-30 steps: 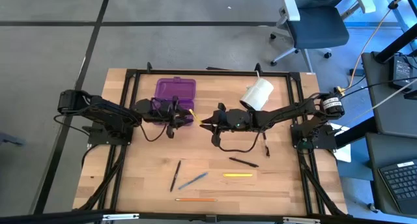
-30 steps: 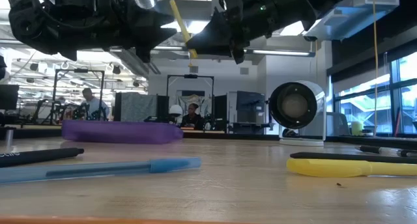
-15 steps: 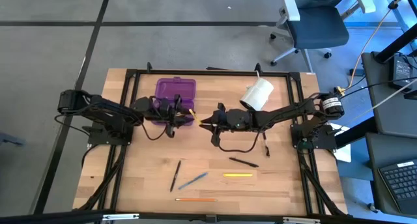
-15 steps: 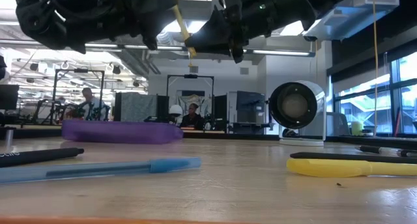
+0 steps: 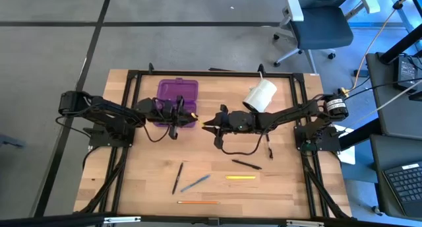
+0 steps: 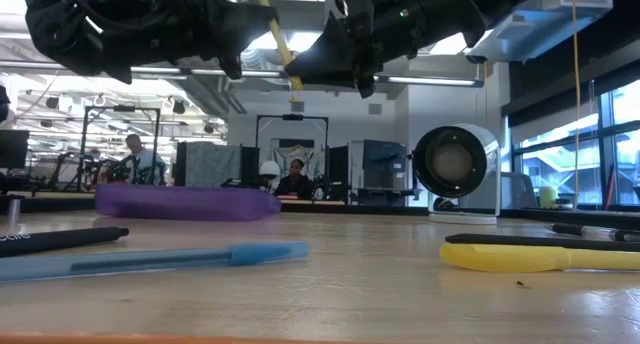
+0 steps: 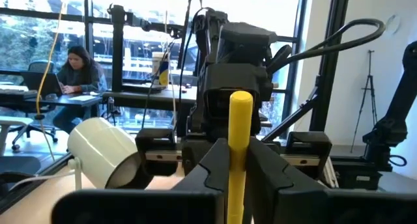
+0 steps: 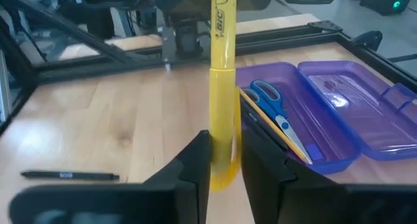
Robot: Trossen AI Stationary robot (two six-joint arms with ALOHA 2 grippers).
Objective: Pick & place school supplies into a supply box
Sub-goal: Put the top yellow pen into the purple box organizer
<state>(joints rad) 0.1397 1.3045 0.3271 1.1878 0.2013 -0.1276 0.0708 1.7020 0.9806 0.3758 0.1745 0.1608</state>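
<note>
A yellow pen (image 5: 195,115) hangs in the air above the table's middle, between my two grippers. My left gripper (image 5: 189,115) is shut on it beside the supply box's right end. My right gripper (image 5: 205,123) is shut on its other end from the right. The supply box (image 5: 177,92), a purple case, lies open at the far left. In the right wrist view the supply box (image 8: 313,120) has blue-handled scissors (image 8: 270,103) and a pencil lying in it. More school supplies lie near the front: a black pen (image 5: 178,177), a blue pen (image 5: 196,183), an orange pencil (image 5: 198,202), a yellow marker (image 5: 241,177) and another black pen (image 5: 246,163). My left gripper pinches the pen's shaft (image 7: 238,152) between its two fingers. The free end (image 7: 240,103) sticks out past the fingertips toward the right arm. The pen is clear of the table. My right gripper pinches the pen's translucent yellow end (image 8: 223,160) between its two fingers, coming from the table's right. The rest of the shaft (image 8: 221,28) runs on away from the fingers toward the left arm. In the low view the pen (image 6: 281,44) slants high above the table.
A white roll (image 5: 260,95) stands at the far right, close behind the right arm. Black frame rails (image 5: 211,73) run along the table's far edge and sides. People sit in the room beyond the table.
My left gripper has shut and taken hold of the yellow pen, which my right gripper has kept holding. The pen has stayed in place, slanted above the table.
</note>
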